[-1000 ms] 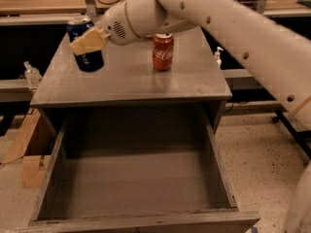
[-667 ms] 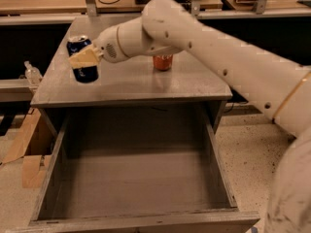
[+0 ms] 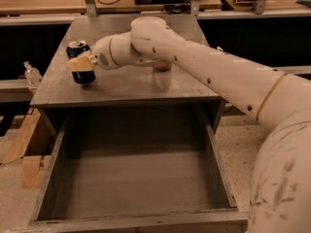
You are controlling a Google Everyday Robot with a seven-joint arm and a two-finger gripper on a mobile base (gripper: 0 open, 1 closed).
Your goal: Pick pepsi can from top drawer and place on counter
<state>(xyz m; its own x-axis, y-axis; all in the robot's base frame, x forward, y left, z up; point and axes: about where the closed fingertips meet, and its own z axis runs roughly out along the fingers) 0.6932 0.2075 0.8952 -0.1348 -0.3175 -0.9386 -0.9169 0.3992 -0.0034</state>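
The dark blue pepsi can (image 3: 84,77) stands upright at the left side of the grey counter (image 3: 136,85), near its left edge. My gripper (image 3: 81,62) reaches in from the right, and its tan fingers (image 3: 77,62) are loosening around the can's middle. I cannot tell whether the can's base touches the counter. The top drawer (image 3: 48,178) is pulled fully open below the counter, and its inside shows nothing in it. My white arm crosses the counter from the right.
A red Coca-Cola can (image 3: 163,68) on the counter is mostly hidden behind my arm. A small plastic bottle (image 3: 31,74) stands on a ledge to the left. Cardboard pieces (image 3: 30,152) lie on the floor left of the drawer. Pale wooden benches (image 3: 48,1) run behind.
My gripper has moved down with the pepsi can in it. My arm has swung lower and now covers most of the red can.
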